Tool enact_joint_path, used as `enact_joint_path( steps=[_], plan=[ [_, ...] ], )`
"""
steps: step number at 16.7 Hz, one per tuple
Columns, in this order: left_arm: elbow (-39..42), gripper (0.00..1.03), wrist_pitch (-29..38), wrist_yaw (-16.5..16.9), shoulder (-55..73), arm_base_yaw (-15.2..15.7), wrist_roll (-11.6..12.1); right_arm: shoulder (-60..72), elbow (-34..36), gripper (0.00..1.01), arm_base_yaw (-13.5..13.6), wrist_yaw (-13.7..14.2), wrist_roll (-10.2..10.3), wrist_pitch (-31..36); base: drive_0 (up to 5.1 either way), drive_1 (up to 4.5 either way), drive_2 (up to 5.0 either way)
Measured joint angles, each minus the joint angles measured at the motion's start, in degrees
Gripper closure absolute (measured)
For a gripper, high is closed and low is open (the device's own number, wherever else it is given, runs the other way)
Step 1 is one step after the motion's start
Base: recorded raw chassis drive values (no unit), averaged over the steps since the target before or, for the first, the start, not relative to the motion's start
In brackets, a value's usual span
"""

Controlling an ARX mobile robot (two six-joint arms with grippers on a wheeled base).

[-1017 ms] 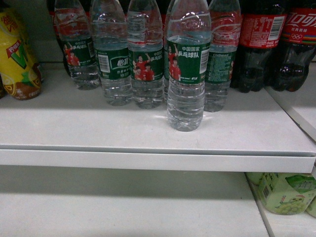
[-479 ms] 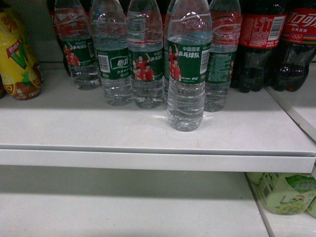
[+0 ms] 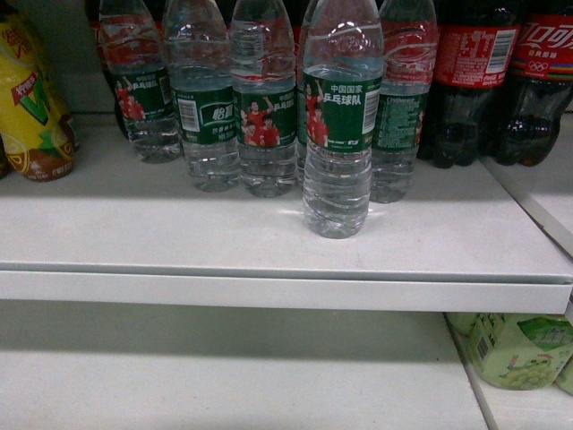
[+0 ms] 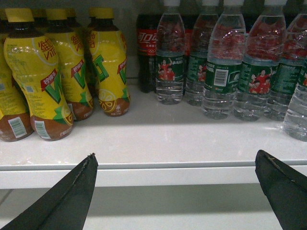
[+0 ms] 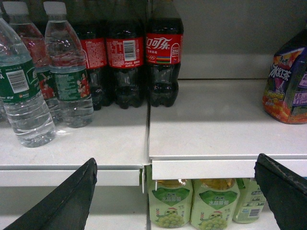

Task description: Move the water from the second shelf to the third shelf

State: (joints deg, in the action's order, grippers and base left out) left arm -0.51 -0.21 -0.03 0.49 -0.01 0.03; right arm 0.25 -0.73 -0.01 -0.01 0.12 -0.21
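Both sets of jaws stood spread wide and empty, held low before the shelf [image 3: 269, 291] edge. Left gripper [image 4: 175, 189]: yellow drink bottles [image 4: 33, 76] up-left, water row up-right. Right gripper [image 5: 175, 191]: the water [image 5: 24, 100] up-left, cola bottles [image 5: 163, 62] ahead. The front bottle [image 3: 340, 125] stood forward of its row. Judged full, so weighty; thin ribbed walls would give, label slick. Best grip: the ribbed waist under the label.

The water [image 3: 337, 116] label reads 中国国家乒乓球队; cola bottle [image 5: 164, 57] label reads 可口可乐.
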Motion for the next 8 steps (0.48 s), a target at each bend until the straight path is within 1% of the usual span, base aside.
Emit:
enact_joint_path(
  steps=[1,2,3,4,5,6,7,8],
  plan=[
    [0.0,0.05,0.0,0.0,0.0,0.0,0.0,0.0,0.0,0.03,0.0,0.0,0.0,0.0,0.2,4.49,-4.2],
    [0.0,0.05,0.0,0.0,0.0,0.0,0.0,0.7,-0.8,0.03,-0.1,0.2,0.4,-3.3,0.2,4.49,-4.2],
    [0.0,0.05,0.0,0.0,0.0,0.0,0.0,7.1,-3.1,0.03,-2.2,-1.3,0.5,-6.5,0.2,4.49,-4.2],
    [0.0,0.05,0.0,0.0,0.0,0.0,0.0,12.4,-4.8,0.03,-5.2,-3.5,0.4,-3.3,0.2,4.49,-4.2],
    [0.0,0.05,0.0,0.0,0.0,0.0,0.0,17.0,-7.3,0.03,-8.3,-6.2,0.3,1.4,0.2,4.49,-4.2],
    [0.0,0.05,0.0,0.0,0.0,0.0,0.0,21.3,-10.4,0.03,-10.3,-8.0,0.3,5.8,0.2,4.49,-4.2],
    [0.0,0.05,0.0,0.0,0.0,0.0,0.0,27.1,-14.0,0.03,-10.9,-8.6,0.3,10.3,0.2,4.49,-4.2],
    [0.0,0.05,0.0,0.0,0.0,0.0,0.0,32.2,-16.6,0.03,-10.4,-9.0,0.3,13.6,0.2,4.49,-4.2]
  ],
)
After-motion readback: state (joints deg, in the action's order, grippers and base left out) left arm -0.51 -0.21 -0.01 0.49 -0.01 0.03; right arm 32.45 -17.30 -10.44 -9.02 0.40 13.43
